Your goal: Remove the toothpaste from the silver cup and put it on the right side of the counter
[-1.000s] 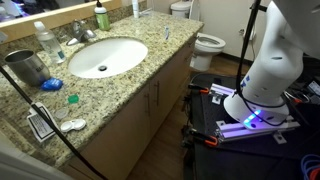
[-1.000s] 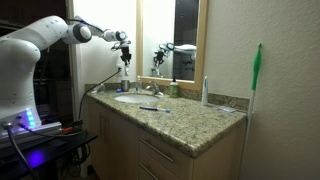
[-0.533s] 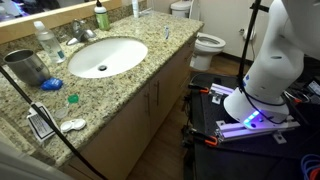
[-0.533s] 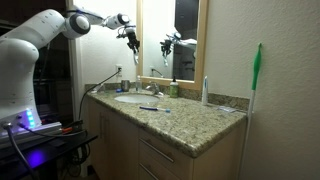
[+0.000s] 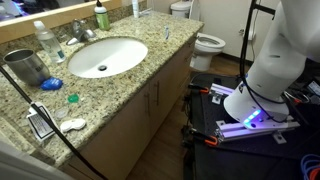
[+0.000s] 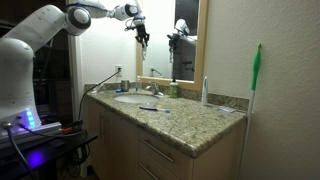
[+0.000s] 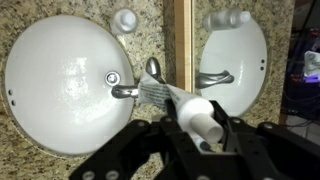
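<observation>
In the wrist view my gripper is shut on the toothpaste, a whitish tube with a white cap that lies between the black fingers. Below it are the white sink and the granite counter. In an exterior view the gripper hangs high above the counter, in front of the mirror. The silver cup stands at the far left end of the counter, away from the gripper.
A clear bottle with white cap and a small green bottle stand behind the sink. A blue toothbrush lies to the right of the sink. A toilet stands beyond the counter. A green-handled brush leans on the wall.
The gripper has risen and moved rightward, from well above the counter's left end to high in front of the mirror, with the toothpaste still in it.
</observation>
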Action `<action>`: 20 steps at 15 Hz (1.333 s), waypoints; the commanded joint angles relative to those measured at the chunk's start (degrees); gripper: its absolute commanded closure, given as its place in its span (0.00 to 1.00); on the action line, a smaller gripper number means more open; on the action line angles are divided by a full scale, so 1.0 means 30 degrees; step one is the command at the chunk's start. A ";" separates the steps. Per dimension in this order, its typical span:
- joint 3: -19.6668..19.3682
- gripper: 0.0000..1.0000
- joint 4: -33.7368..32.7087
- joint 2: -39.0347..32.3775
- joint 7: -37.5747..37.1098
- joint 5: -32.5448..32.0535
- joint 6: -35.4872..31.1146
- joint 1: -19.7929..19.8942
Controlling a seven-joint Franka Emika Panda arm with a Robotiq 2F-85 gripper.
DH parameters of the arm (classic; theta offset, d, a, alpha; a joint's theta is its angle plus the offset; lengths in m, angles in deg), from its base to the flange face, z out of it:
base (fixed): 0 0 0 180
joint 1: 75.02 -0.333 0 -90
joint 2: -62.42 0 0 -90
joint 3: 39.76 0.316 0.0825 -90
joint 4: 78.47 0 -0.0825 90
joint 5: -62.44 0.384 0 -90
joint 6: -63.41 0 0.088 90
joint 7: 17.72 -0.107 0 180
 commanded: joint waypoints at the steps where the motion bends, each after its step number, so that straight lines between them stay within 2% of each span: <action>1: 0.0001 0.63 0.0000 -0.0043 -0.0124 -0.0063 -0.0001 -0.0297; 2: 0.0001 0.63 0.0000 -0.0068 -0.0186 -0.0080 -0.0002 -0.0462; 3: 0.0000 0.88 -0.0001 -0.0079 -0.0195 -0.0082 -0.0002 -0.0532; 6: -0.1000 0.88 -0.0313 -0.0777 -0.2386 -0.0435 -0.0905 0.0158; 8: -0.1584 0.88 -0.0441 -0.1332 -0.3220 -0.0235 -0.1002 0.1299; 12: -0.2564 0.88 0.0065 -0.2063 -0.4266 -0.0042 0.0463 0.3550; 15: -0.1959 0.88 0.0166 -0.2298 -0.3601 0.1534 0.2745 0.5942; 16: -0.1131 0.88 -0.0780 -0.2919 -0.3808 0.1556 0.3793 0.7074; 20: -0.0459 0.88 -0.1052 -0.3934 -0.5754 0.2722 0.5657 0.9140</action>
